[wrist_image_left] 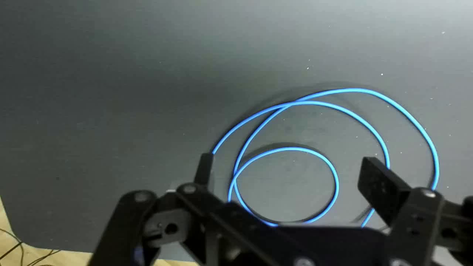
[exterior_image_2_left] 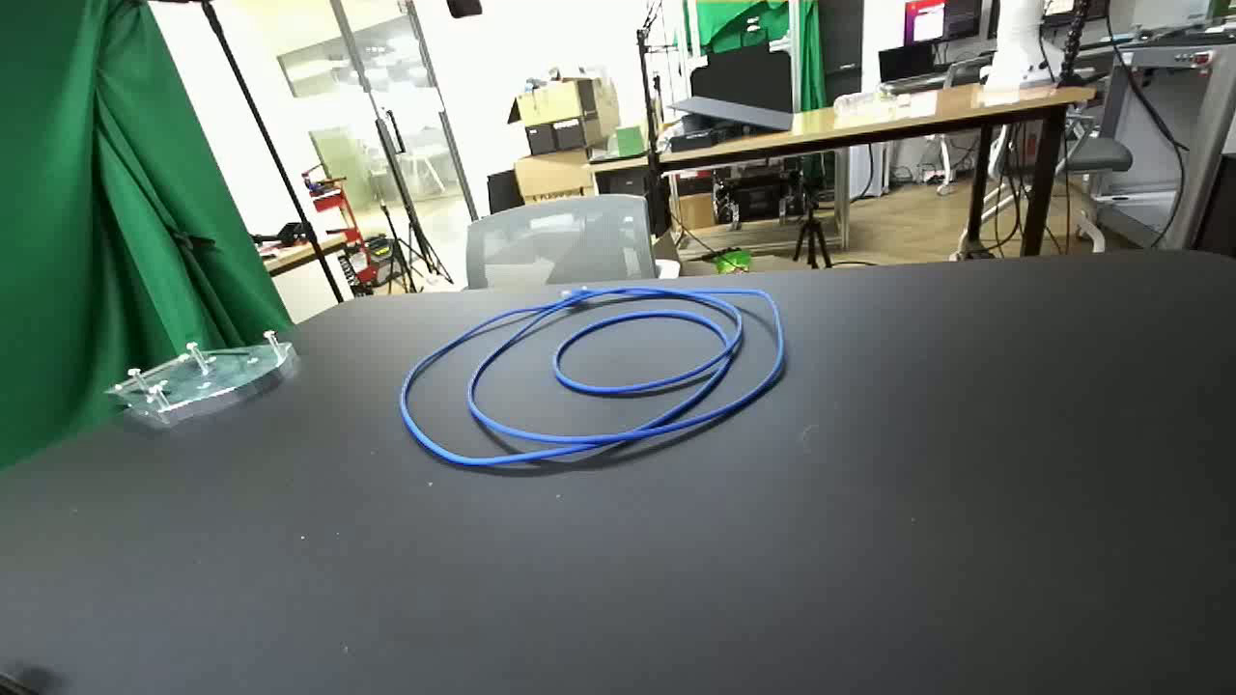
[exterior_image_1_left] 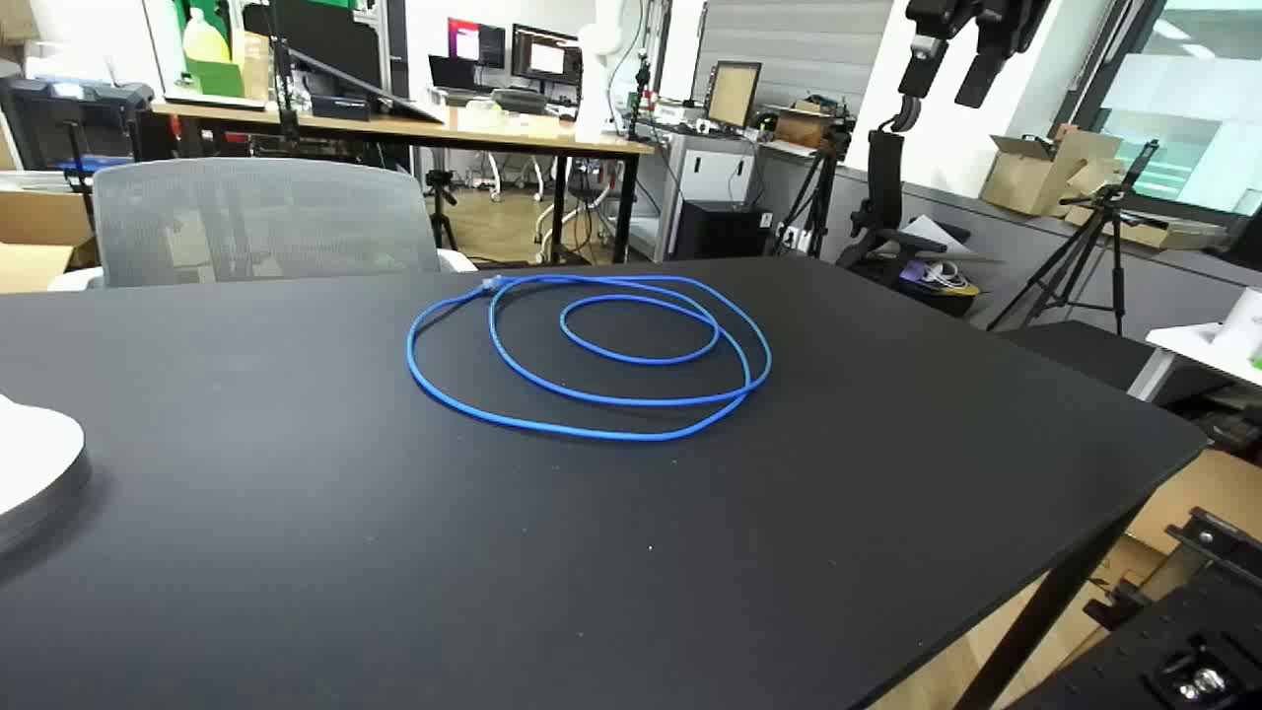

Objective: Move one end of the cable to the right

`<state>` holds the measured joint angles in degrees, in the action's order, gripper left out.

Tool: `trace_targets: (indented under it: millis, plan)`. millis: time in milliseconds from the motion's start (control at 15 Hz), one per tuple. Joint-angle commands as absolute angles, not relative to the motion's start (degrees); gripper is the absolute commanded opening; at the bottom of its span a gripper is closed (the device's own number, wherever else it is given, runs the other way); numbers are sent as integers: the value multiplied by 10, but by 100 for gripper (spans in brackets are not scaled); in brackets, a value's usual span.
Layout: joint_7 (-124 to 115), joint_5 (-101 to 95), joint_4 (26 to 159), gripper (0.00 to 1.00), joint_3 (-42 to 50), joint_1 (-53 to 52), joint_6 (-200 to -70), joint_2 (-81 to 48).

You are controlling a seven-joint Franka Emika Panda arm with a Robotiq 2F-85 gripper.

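The bright-blue cable (exterior_image_1_left: 562, 428) lies in loose oval loops on the black table (exterior_image_1_left: 592, 572). It also shows in an exterior view (exterior_image_2_left: 483, 461) and in the wrist view (wrist_image_left: 349, 89). A clear connector end (exterior_image_1_left: 490, 284) lies at the far side of the loops, also visible in an exterior view (exterior_image_2_left: 576, 293). My gripper (exterior_image_1_left: 945, 87) hangs high at the top right of an exterior view, well above the table. In the wrist view the gripper (wrist_image_left: 290, 171) has its fingers wide apart with nothing between them; the loops lie below. Its body hides the connector area there.
A clear plate with upright bolts (exterior_image_2_left: 208, 381) sits at the table's left edge in an exterior view. A white rounded object (exterior_image_1_left: 35, 459) is at the left edge in an exterior view. A grey mesh chair (exterior_image_1_left: 266, 217) stands behind the table's far edge.
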<state>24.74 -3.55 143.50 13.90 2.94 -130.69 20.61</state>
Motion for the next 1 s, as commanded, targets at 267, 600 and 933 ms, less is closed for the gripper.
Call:
trace_targets:
  millis: [267,600,933]
  plan:
    - [250,-32,1434,100,132,36,-1306,206]
    - [250,-32,1433,100,132,36,-1306,206]
    - [264,-21,1404,100,142,35,-1314,165]
